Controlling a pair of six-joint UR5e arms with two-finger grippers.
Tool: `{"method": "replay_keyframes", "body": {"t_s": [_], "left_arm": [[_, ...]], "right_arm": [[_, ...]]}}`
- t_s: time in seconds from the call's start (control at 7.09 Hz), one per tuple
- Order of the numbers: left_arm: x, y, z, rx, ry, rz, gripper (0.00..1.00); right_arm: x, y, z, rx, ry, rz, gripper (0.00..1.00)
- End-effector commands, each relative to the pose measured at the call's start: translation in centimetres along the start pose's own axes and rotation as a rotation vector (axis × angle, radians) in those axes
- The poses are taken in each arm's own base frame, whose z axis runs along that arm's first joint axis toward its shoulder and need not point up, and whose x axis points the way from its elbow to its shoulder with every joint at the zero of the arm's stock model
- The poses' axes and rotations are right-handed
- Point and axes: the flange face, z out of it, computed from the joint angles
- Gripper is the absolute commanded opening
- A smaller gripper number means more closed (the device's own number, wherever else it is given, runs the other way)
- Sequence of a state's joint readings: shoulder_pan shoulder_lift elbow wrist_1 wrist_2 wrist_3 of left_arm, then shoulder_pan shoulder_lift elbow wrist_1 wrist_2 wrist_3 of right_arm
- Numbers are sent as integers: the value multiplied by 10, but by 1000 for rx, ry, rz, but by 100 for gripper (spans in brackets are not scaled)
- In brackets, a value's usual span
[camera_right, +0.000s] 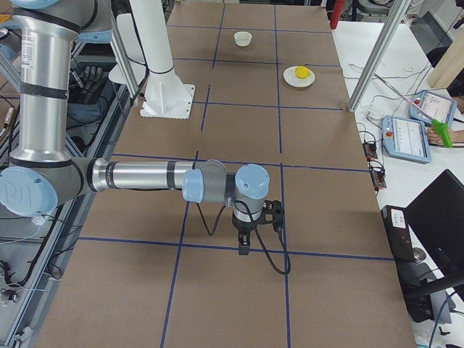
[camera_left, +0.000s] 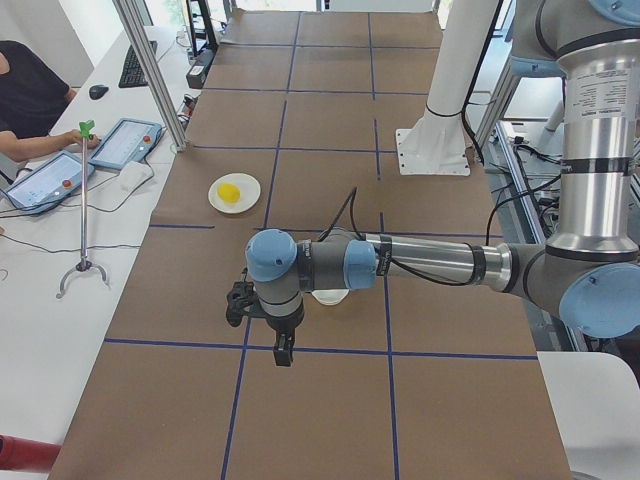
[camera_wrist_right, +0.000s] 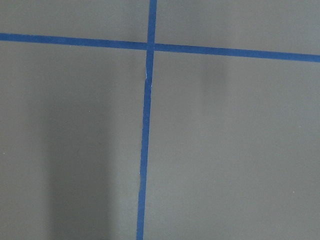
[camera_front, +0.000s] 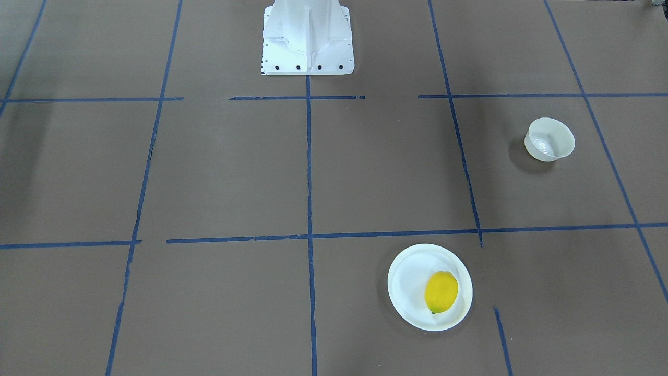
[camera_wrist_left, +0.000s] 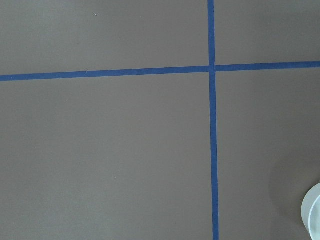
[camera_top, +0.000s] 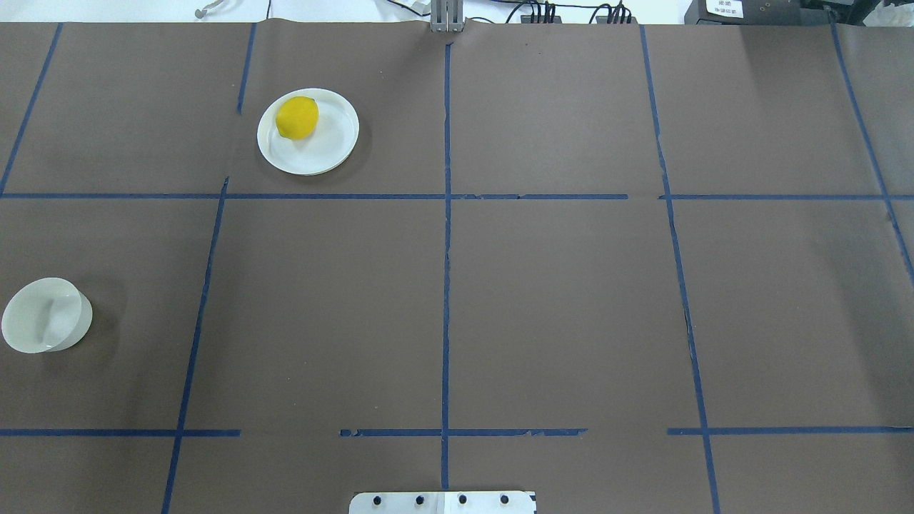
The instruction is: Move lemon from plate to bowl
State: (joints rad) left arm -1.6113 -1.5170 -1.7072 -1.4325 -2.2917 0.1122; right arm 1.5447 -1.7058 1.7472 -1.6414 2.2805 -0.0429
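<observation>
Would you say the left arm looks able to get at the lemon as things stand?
Probably yes: the lemon lies uncovered on the plate, in the left arm's half, and the bowl stands well aside.

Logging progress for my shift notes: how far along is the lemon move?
Nothing is done yet: the lemon lies on the plate, and the bowl stands empty, apart from it. In hand: nothing; the left gripper and right gripper hang away from the lemon. Remaining: grasp, carry, release into the bowl.

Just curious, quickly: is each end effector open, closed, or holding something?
Left end effector: holding nothing; open or closed cannot be told, seen only from the side.
Right end effector: holding nothing; open or closed cannot be told either.
</observation>
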Motion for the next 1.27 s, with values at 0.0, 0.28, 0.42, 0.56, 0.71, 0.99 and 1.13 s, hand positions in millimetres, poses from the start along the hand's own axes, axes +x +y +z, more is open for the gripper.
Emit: {"method": "replay_keyframes", "body": {"t_s": [0.0, 0.28, 0.42, 0.56, 0.71, 0.99, 1.13], "left_arm": [[1, -2, 2, 8, 8, 36, 100], [28, -23, -22, 79, 82, 97, 100], [52, -47, -39, 145, 112, 178, 100], [113, -69, -23, 171, 126, 332, 100], [176, -80, -17, 184, 159, 312, 100], [268, -101, -7, 173, 212, 385, 100], [285, -107, -3, 167, 220, 411, 100]], "right_arm": [[0, 0, 0, 0, -1, 0, 100], [0, 0, 0, 0, -1, 0, 100], [0, 0, 0, 0, -1, 0, 100], [0, -1, -1, 1, 0, -1, 100], [0, 0, 0, 0, -1, 0, 100], [0, -1, -1, 1, 0, -1, 100], [0, -1, -1, 1, 0, -1, 100]]}}
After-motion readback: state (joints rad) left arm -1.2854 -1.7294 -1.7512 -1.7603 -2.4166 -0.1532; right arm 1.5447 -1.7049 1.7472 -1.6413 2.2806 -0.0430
